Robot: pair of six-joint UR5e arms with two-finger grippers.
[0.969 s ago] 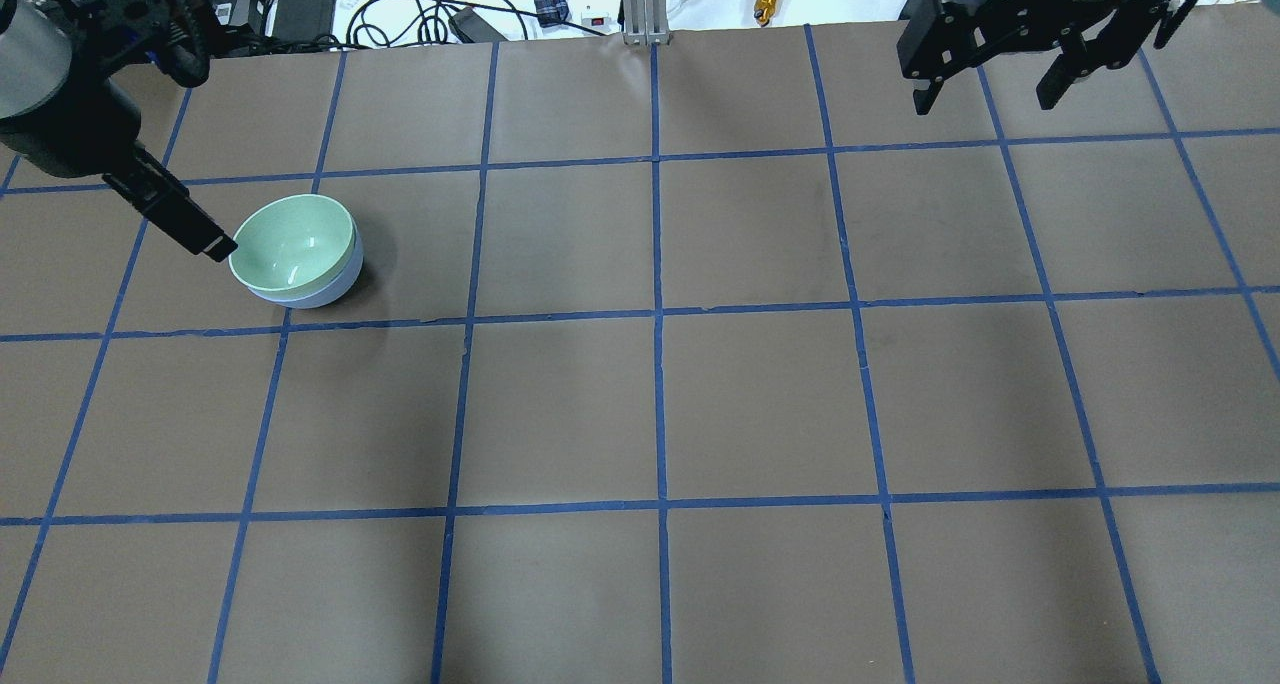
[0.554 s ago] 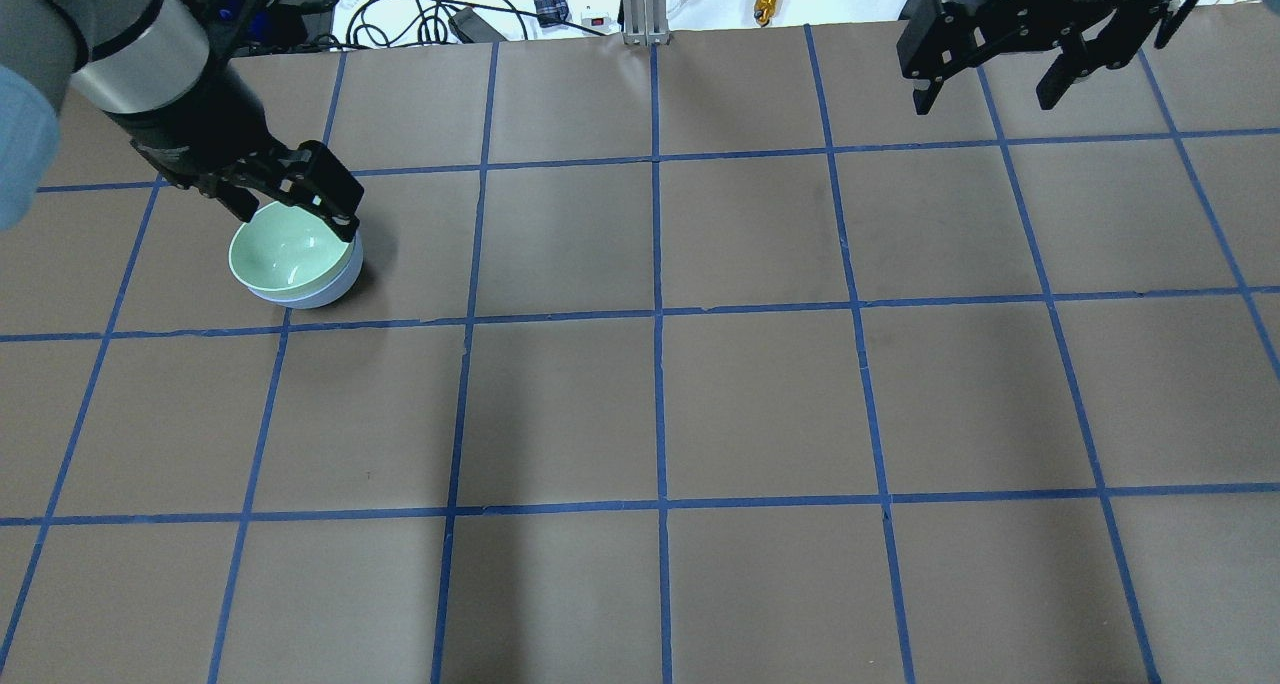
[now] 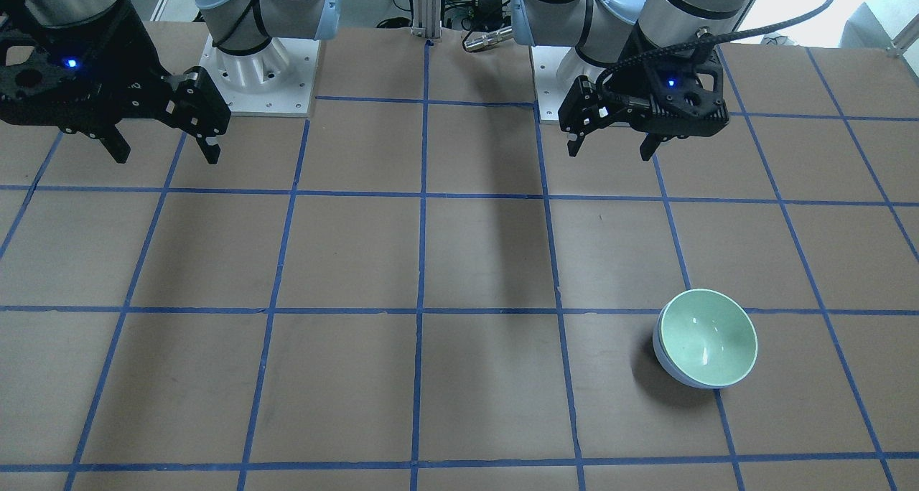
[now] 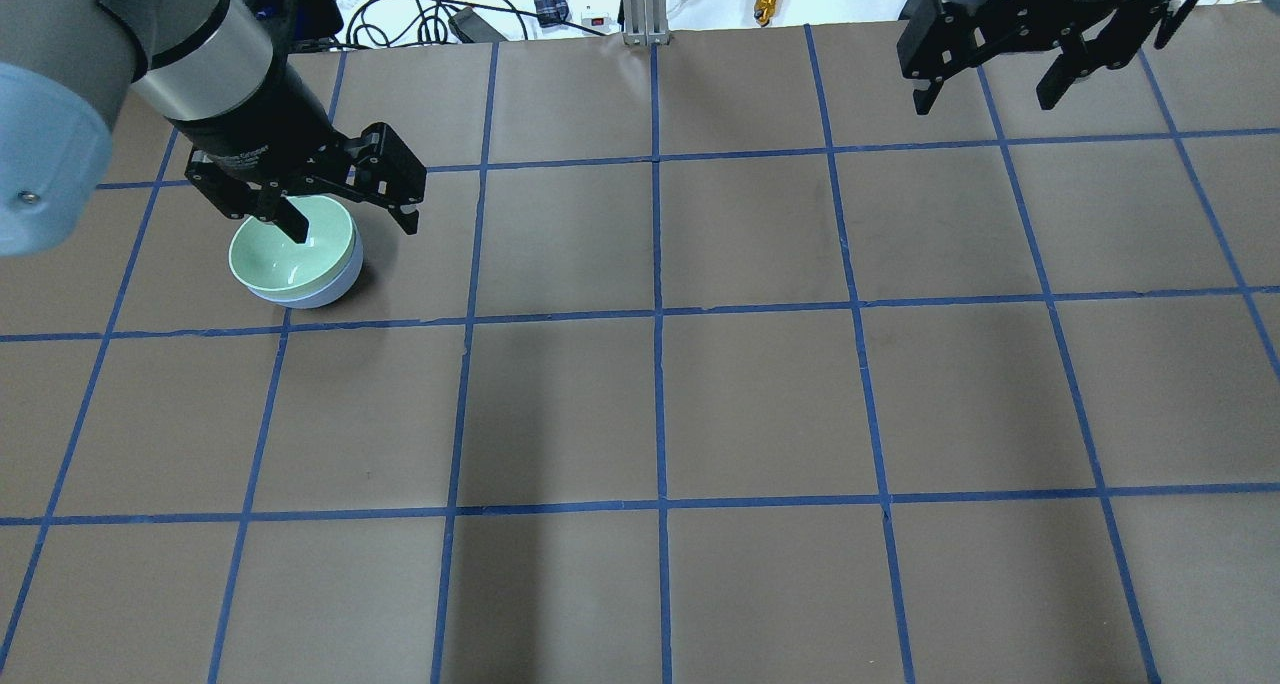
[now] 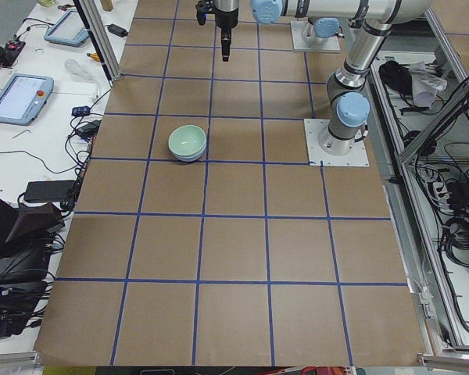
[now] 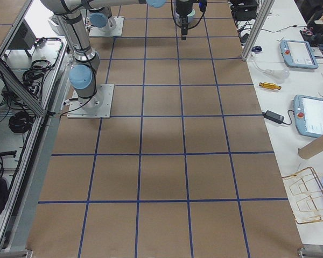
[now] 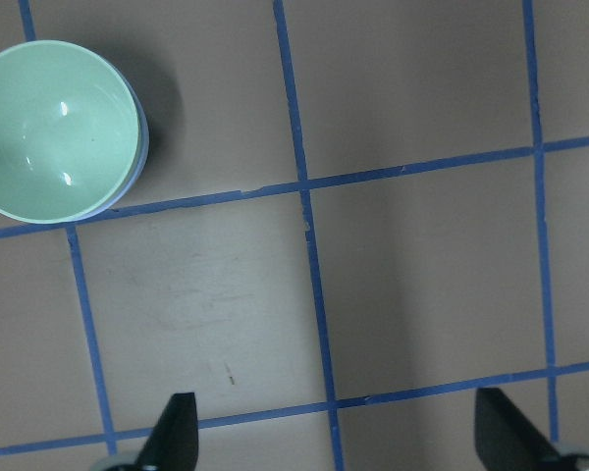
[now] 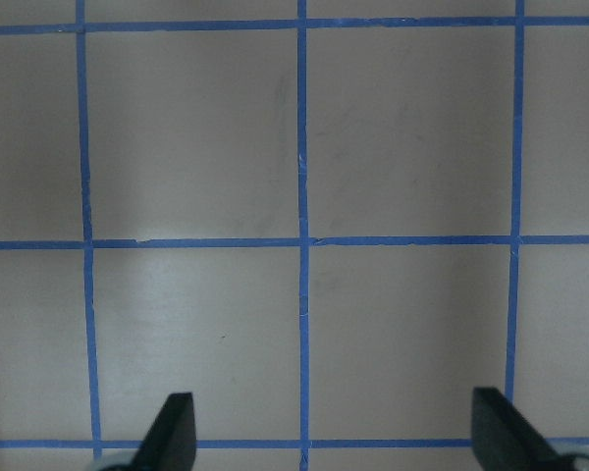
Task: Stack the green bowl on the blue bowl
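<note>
1. You have the green bowl (image 3: 707, 337) nested in the blue bowl (image 3: 668, 367) on the worktop (image 3: 431, 261), on the robot's left side; the stack looks done.
2. Both look glossy and rigid, probably light and slippery. If you regrip, pinch the green rim, one finger inside and one outside.
3. Beyond them, your left jaws hang spread and empty, clear of the bowls.
4. Your right jaws, well apart, are also spread and empty.
</note>
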